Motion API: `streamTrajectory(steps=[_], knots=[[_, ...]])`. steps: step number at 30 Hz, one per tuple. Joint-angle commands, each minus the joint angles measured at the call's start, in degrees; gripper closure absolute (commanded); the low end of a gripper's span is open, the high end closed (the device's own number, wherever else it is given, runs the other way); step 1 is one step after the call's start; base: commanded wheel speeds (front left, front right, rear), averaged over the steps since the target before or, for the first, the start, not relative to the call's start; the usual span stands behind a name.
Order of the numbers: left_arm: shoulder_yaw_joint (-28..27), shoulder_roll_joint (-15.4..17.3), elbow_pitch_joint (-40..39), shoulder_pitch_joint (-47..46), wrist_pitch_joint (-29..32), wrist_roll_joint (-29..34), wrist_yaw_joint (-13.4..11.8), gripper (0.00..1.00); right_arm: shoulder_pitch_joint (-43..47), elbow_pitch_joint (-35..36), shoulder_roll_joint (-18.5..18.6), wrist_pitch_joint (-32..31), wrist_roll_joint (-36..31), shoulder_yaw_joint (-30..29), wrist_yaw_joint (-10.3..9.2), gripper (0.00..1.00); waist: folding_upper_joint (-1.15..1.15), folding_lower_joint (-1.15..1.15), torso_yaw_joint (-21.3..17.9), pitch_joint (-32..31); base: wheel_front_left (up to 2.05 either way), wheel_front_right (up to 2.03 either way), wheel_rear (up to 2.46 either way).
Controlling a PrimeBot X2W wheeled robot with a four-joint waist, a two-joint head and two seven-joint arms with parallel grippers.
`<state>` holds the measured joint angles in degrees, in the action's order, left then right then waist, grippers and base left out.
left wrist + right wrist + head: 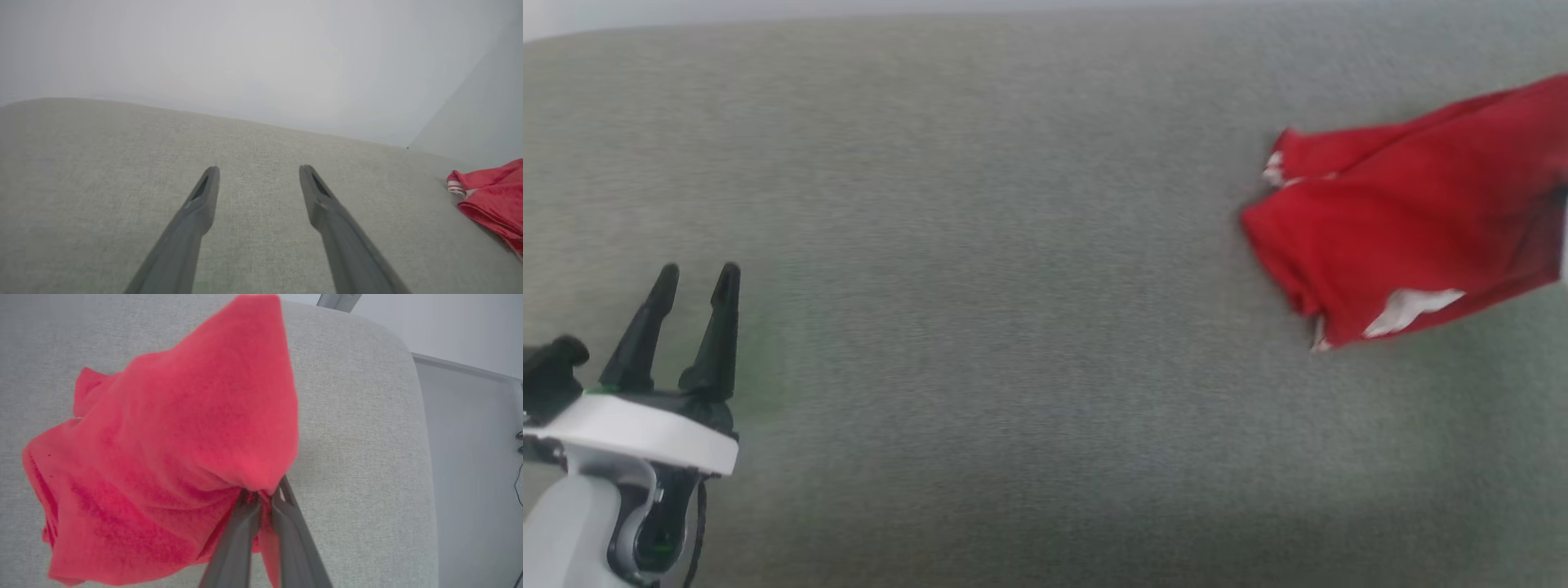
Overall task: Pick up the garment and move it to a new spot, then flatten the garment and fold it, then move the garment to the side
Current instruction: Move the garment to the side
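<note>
My right gripper (pixel 263 493) is pinched on a bunched fold of the garment (pixel 163 449), the rest trailing from its fingertips over the grey cushion (pixel 359 437). The left gripper (pixel 699 276) sits wide and empty, well away from it. I reckon that thin pinch could slip if I swing fast, dumping it in a heap.

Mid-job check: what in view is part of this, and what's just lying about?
Job: garment; right gripper, shut on it; left gripper, open; grey cushion as the work surface.
Lying about: metal bracket; cable beyond the cushion.
</note>
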<state>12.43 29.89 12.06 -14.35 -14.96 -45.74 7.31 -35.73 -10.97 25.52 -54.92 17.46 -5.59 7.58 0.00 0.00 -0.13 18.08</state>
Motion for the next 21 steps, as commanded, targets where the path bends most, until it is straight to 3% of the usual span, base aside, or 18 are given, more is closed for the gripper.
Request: streamTrajectory(steps=[1,15,21], knots=[[0.10,0.28,-0.43,-1.01,-0.27,0.04,0.19,0.00,-0.67,0.45,0.30,0.55,-0.48,-0.21,-0.16,1.00,0.00,0.00,-2.07,1.79,0.00,0.00,0.00],[4.67,2.96,-4.44,-6.81,-0.27,0.07,0.19,0.00,-3.58,2.83,6.92,6.90,-7.27,-5.30,-0.17,1.00,0.00,0.00,-7.87,8.49,0.00,0.00,0.00],[6.24,4.19,-5.40,-9.10,-0.27,-0.63,0.19,0.00,-4.27,1.64,5.85,10.17,-13.64,-9.45,-0.17,1.00,0.00,0.00,-8.04,11.19,0.00,0.00,0.00]])
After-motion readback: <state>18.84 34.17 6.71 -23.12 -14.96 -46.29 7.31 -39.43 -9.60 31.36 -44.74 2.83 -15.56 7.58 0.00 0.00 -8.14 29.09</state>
